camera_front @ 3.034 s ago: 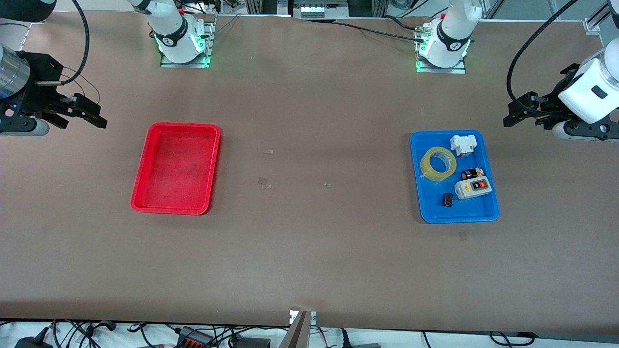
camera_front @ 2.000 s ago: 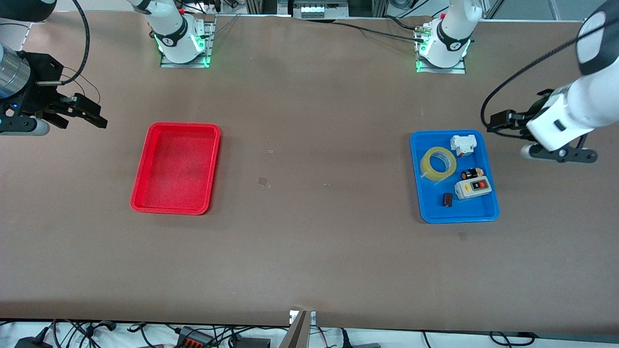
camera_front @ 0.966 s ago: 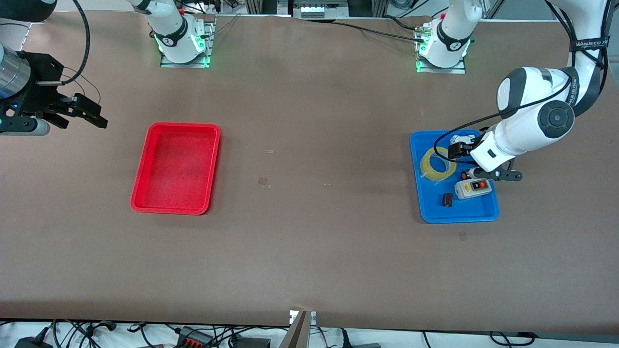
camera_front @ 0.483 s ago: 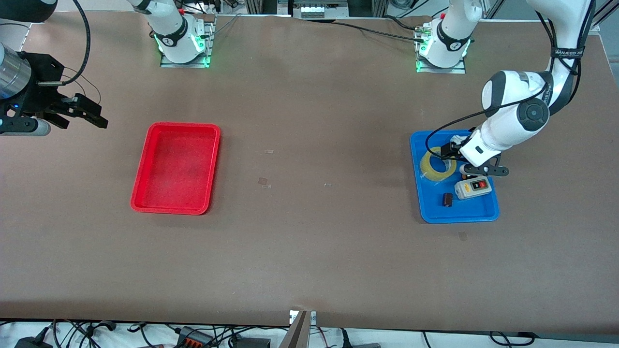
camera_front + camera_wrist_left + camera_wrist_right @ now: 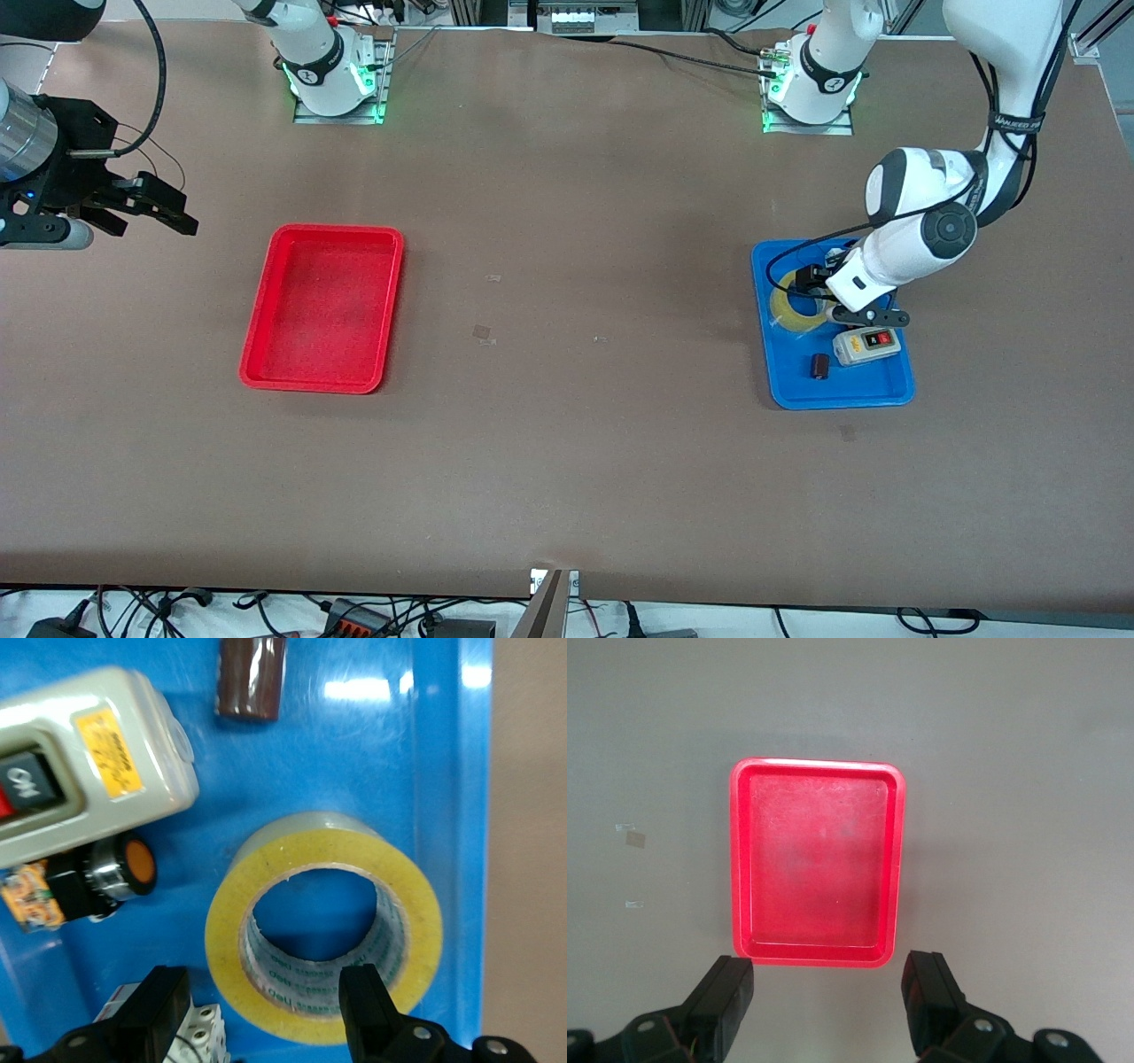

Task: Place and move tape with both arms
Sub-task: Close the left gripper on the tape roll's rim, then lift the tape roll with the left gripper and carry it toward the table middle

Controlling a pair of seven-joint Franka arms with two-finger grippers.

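The tape [image 5: 783, 307], a yellowish ring, lies flat in the blue tray [image 5: 842, 400] toward the left arm's end of the table. My left gripper [image 5: 811, 283] is open and low over the tape. In the left wrist view the tape [image 5: 266, 870] fills the middle, and my left gripper [image 5: 266, 994] has one finger outside the ring and one over its wall. My right gripper [image 5: 152, 209] is open and empty, and waits over bare table at the right arm's end. The right wrist view shows its open gripper [image 5: 828, 994] high above the table.
The blue tray [image 5: 430, 744] also holds a white-grey switch box [image 5: 866, 345] [image 5: 80, 762], a small brown piece [image 5: 820, 365] [image 5: 252, 678], a white terminal block [image 5: 199, 1036] and a black-orange part [image 5: 97, 886]. An empty red tray [image 5: 322, 307] [image 5: 818, 859] lies toward the right arm's end.
My left arm has swung in from the table's end over the blue tray and lowered its open gripper to just above the tape. The right arm has not moved.
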